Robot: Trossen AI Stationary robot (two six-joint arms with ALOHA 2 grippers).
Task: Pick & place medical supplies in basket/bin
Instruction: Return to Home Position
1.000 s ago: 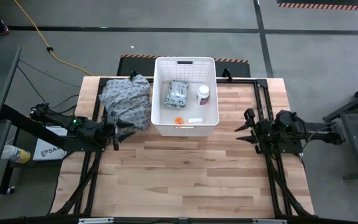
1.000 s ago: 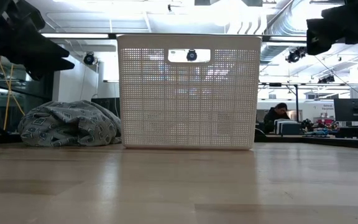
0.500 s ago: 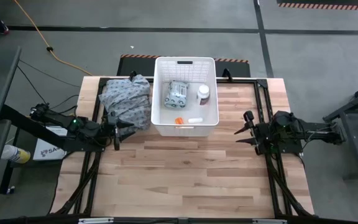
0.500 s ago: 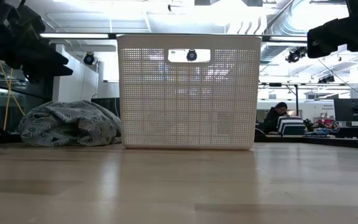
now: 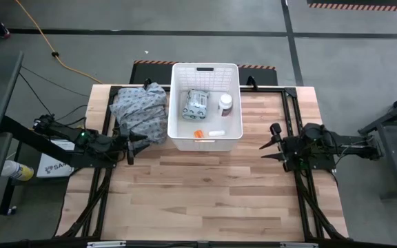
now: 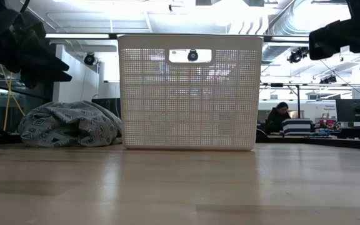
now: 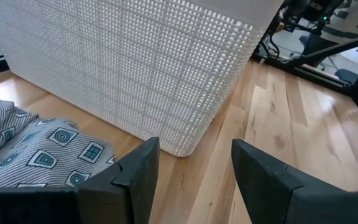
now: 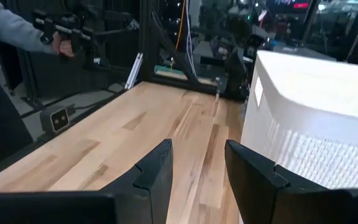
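Wooden table (image 5: pixel 212 193), bin (image 5: pixel 174 103) lengthwise front-to-back

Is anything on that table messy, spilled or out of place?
Only the crumpled patterned cloth, heaped beside the white bin rather than in it. Nothing looks spilled or damaged. The left tool and right tool wait open at the table's sides.

The left gripper (image 5: pixel 135 147) has dipped a little, its dark tip sitting lower in the low view. It may also have drawn back slightly, though the shift is too small to be sure. The right gripper (image 5: pixel 267 138) has sunk a touch too.
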